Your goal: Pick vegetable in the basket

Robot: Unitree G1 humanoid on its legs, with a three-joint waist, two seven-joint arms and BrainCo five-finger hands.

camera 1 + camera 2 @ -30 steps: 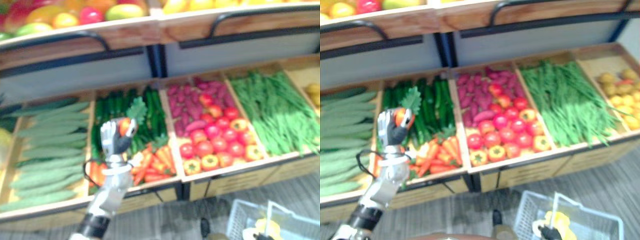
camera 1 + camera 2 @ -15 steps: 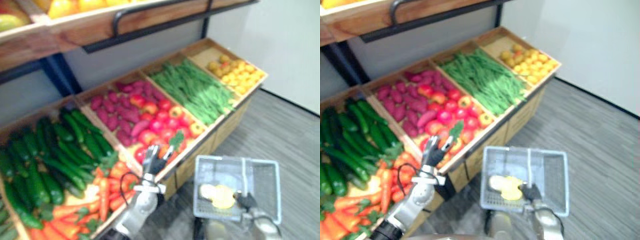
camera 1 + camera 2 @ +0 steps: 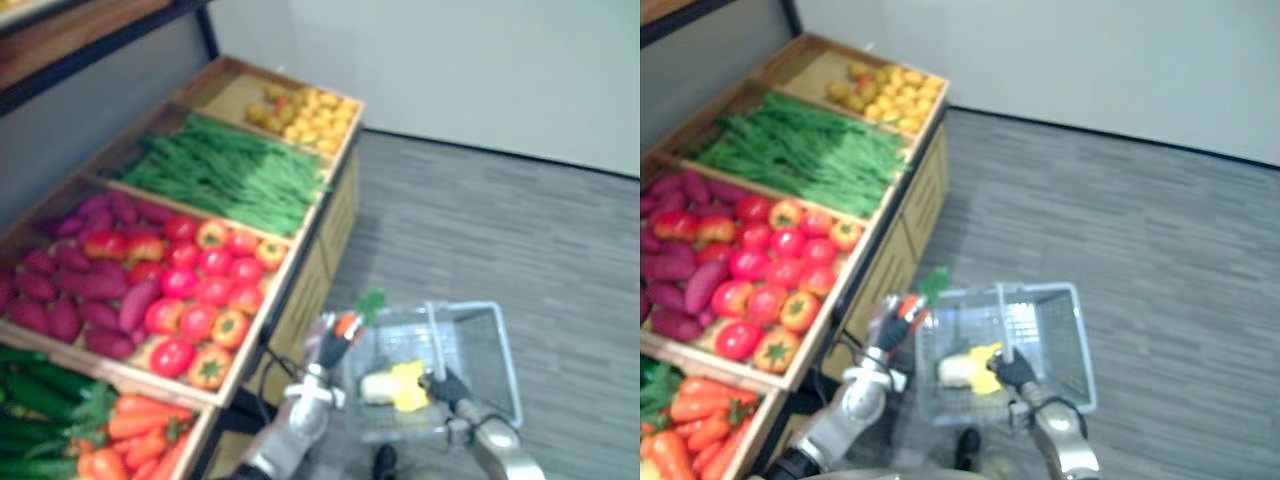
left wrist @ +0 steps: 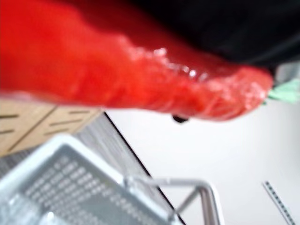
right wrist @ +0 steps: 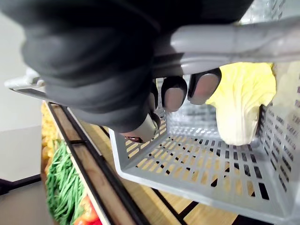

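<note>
My left hand [image 3: 328, 347] is shut on an orange carrot [image 3: 348, 323] with a green leafy top [image 3: 372, 300], held just above the left rim of the grey plastic basket [image 3: 506, 362]. The left wrist view has the carrot [image 4: 140, 79] close up over the basket [image 4: 70, 187]. My right hand [image 3: 1018, 372] is curled round the basket's handle [image 5: 234, 42] and holds the basket above the floor beside the stand. A pale yellow cabbage [image 5: 243, 103] lies inside the basket.
A wooden produce stand [image 3: 300, 290] runs along the left, with bins of tomatoes and peppers [image 3: 205, 290], purple sweet potatoes [image 3: 70, 290], green beans [image 3: 225, 170], yellow produce [image 3: 305, 110] and carrots [image 3: 130, 435]. Grey floor [image 3: 1140, 220] spreads to the right, up to a white wall.
The camera has swung right, from the bins toward the floor. My left hand has carried the carrot away from the stand to the basket's left rim.
</note>
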